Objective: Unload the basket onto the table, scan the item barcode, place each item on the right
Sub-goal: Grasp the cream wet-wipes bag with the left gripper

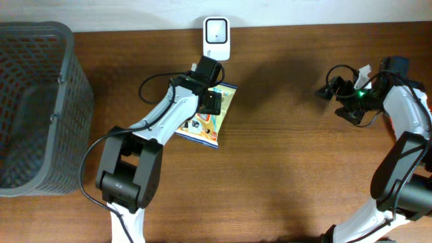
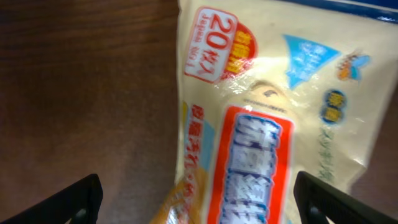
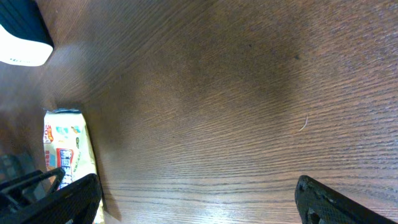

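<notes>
Wipes packet, a cream pouch printed in red and blue, lies flat and printed side up on the wooden table, near the far edge and left of centre. It sits just in front of the white barcode scanner at that edge. No barcode shows on the upturned face, so the code is probably on the underside. The left gripper hangs over the pouch's far end with jaws spread wide and gripping nothing. One finger is over bare wood beside the pouch's edge and the other above its printed face, a stance that suggests lining up to pinch that edge so the pouch can be lifted and turned to the scanner's window. The fingertip over the wood is clear of the film; whether the other touches it cannot be told. The right gripper, also wide open and empty, sits well apart near the table's right edge, seemingly parked out of the way. A grey mesh basket stands at the left edge, likely meant for scanned goods.
</notes>
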Robot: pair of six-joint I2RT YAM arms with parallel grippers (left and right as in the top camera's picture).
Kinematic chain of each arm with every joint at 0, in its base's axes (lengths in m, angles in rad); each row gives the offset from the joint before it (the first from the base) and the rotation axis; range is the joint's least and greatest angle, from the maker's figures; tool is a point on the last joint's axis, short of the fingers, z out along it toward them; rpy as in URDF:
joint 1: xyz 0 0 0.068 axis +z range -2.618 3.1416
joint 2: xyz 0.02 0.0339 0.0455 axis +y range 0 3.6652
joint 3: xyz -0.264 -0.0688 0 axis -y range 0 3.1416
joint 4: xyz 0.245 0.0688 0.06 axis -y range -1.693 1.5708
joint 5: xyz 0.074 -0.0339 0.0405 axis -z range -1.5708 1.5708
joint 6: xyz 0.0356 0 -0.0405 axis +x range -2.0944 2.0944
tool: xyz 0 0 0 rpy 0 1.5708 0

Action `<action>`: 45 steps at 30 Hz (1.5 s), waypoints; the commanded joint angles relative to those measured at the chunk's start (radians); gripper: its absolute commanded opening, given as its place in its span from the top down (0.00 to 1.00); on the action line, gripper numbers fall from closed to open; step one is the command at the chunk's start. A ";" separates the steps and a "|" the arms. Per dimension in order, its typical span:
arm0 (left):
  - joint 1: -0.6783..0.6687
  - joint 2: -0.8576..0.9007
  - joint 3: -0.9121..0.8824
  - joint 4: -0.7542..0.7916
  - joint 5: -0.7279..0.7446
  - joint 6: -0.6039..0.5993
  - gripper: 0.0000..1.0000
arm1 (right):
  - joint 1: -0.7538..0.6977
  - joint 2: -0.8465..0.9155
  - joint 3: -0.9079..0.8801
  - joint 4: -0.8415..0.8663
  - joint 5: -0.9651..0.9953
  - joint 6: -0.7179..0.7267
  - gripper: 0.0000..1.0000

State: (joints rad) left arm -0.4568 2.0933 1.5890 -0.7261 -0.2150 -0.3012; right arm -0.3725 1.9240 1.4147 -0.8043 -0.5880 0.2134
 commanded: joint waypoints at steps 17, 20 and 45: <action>0.061 0.048 0.108 -0.189 0.077 0.019 1.00 | -0.001 0.001 -0.001 0.000 -0.001 0.005 0.01; 0.058 0.038 0.309 -0.383 -0.202 0.019 1.00 | -0.001 0.001 -0.001 0.000 -0.001 0.005 0.01; -0.333 0.051 -0.077 -0.192 -0.569 -0.253 0.91 | -0.001 0.001 -0.001 0.000 -0.001 0.005 0.01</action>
State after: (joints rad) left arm -0.7334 2.1517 1.5269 -0.9321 -0.9184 -0.5282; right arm -0.3725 1.9240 1.4136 -0.8047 -0.5880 0.2138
